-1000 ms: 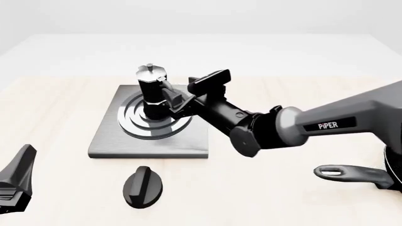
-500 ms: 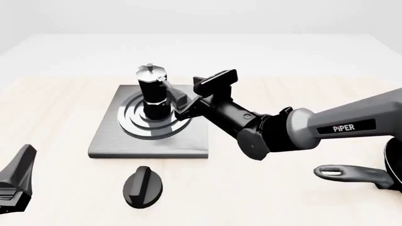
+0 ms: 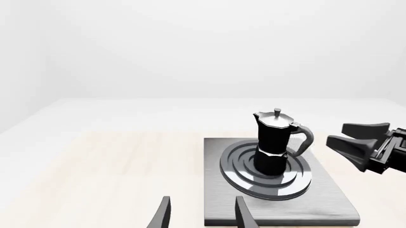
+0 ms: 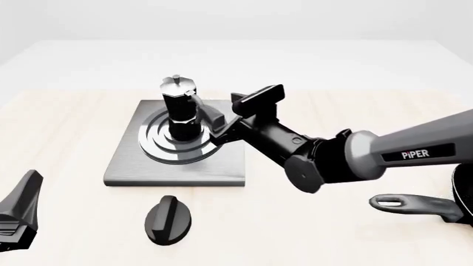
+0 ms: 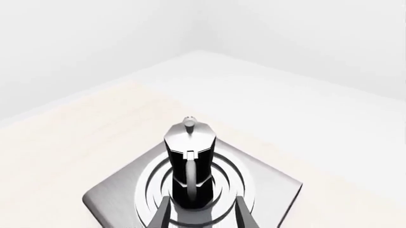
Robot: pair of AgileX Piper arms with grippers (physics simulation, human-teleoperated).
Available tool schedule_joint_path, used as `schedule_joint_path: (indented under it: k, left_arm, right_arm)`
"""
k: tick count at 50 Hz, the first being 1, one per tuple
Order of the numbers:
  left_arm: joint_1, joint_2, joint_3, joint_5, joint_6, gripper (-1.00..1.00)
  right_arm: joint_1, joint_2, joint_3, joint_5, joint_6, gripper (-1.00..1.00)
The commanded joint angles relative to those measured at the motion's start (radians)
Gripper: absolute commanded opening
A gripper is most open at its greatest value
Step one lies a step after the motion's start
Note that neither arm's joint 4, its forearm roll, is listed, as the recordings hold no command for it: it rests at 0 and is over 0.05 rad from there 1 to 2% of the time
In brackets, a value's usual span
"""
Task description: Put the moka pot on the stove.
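Observation:
The moka pot (image 4: pixel 179 108) stands upright on the ring burner of the grey stove (image 4: pixel 126 166). My right gripper (image 4: pixel 216 128) is open and empty, just right of the pot's handle and apart from it. In the right wrist view the pot (image 5: pixel 189 159) stands ahead of the spread gripper (image 5: pixel 201 216), with the stove (image 5: pixel 114 199) under it. My left gripper (image 4: pixel 22 205) sits low at the front left, far from the stove. In the left wrist view it (image 3: pixel 203 216) is open and empty, with the pot (image 3: pixel 274 142) on the stove (image 3: pixel 330 204) beyond it.
A flat black oval knob (image 4: pixel 168 219) lies on the table in front of the stove. A dark long-handled pan (image 4: pixel 414 204) lies at the right edge. The right arm (image 4: pixel 347 158) stretches across the table's right half.
My right gripper has drawn back to the right, away from the pot's handle. The pot stays upright on the burner. The left arm has not moved.

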Motion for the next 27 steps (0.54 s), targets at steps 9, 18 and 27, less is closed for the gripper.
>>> schedule_joint_path:
  k: [9,18,27]
  left_arm:
    - [0.000,0.000,0.000,0.000,0.000,1.00]
    - [0.000,0.000,0.000,0.000,0.000,1.00]
    - [0.000,0.000,0.000,0.000,0.000,1.00]
  right_arm:
    - [-0.009,-0.029,0.052,-0.016,-0.002,1.00]
    - [-0.014,-0.038,0.069,-0.018,-0.005,1.00]
    - [-0.024,-0.051,0.088,-0.021,-0.006,1.00]
